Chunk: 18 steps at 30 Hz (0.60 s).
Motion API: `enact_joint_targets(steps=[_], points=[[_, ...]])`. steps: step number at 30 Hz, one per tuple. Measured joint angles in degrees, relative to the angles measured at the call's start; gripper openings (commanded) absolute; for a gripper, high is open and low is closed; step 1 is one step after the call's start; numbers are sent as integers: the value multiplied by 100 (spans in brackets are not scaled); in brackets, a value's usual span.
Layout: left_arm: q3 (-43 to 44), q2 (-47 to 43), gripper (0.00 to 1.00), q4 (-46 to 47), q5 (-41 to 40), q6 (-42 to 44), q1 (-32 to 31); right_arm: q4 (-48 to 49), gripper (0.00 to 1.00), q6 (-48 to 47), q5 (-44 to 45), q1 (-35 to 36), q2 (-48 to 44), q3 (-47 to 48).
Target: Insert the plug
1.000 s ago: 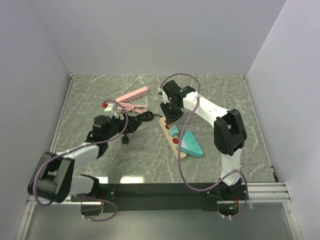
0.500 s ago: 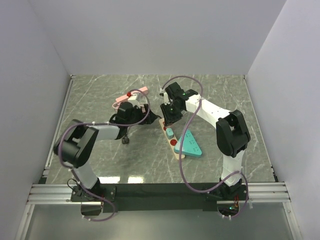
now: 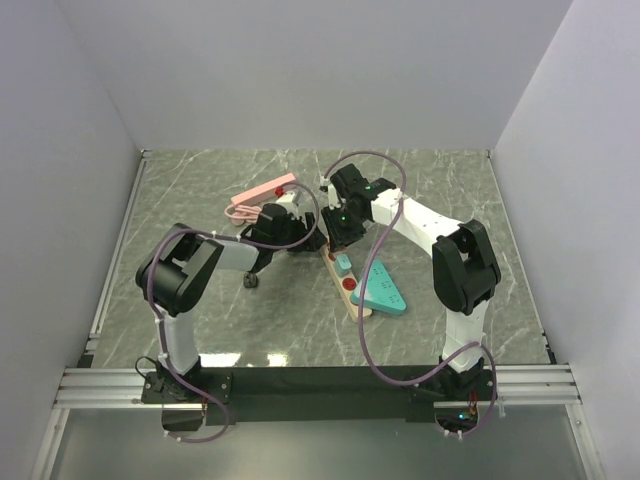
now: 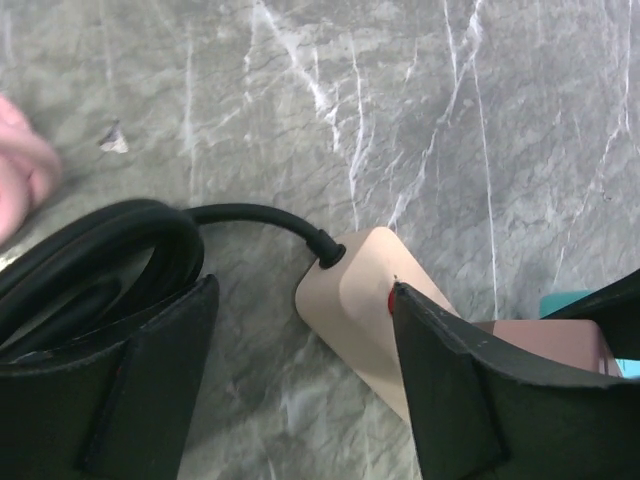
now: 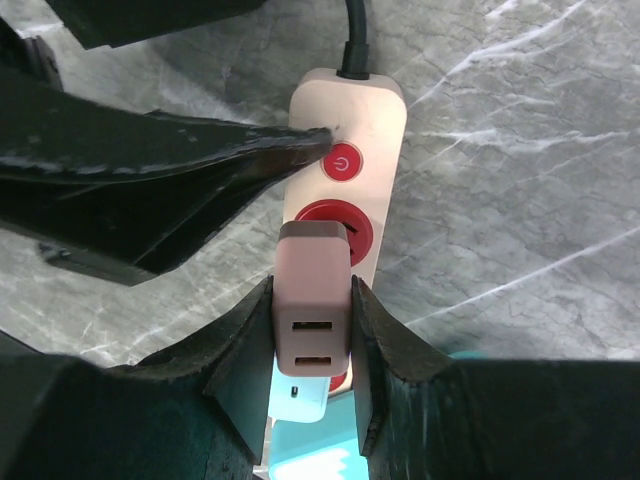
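A beige power strip (image 3: pixel 349 282) with red sockets lies at mid-table, its black cord (image 4: pixel 250 215) leaving its far end. My right gripper (image 5: pixel 312 290) is shut on a dusky-pink USB charger plug (image 5: pixel 312 330) and holds it just over the strip's (image 5: pixel 370 110) first red socket (image 5: pixel 352 225), in front of the red switch (image 5: pixel 342 162). My left gripper (image 4: pixel 300 290) is open at the strip's (image 4: pixel 360 300) cord end, one finger (image 4: pixel 460 380) over the strip and the other beside the coiled cord. In the top view the two grippers (image 3: pixel 308 238) (image 3: pixel 338 240) are close together.
A teal plug (image 3: pixel 345 263) sits in the strip, and a teal triangular adapter (image 3: pixel 383 288) lies against its right side. A pink power strip (image 3: pixel 263 192) with a pink cable lies behind. A black plug (image 3: pixel 250 280) rests on the table left of the strip.
My left arm has swung right from the table's left side to the strip's cord end. My right gripper, holding the plug, has barely moved.
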Motion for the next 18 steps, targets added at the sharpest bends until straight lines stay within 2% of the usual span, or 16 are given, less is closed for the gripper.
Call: enact_joint_targets(steps=[5, 18], points=[[50, 98, 66, 76, -15, -20, -42, -131, 0, 24, 96, 9, 7, 70], [-258, 142, 64, 680, 87, -122, -48, -581, 0, 57, 592, 317, 382, 601]])
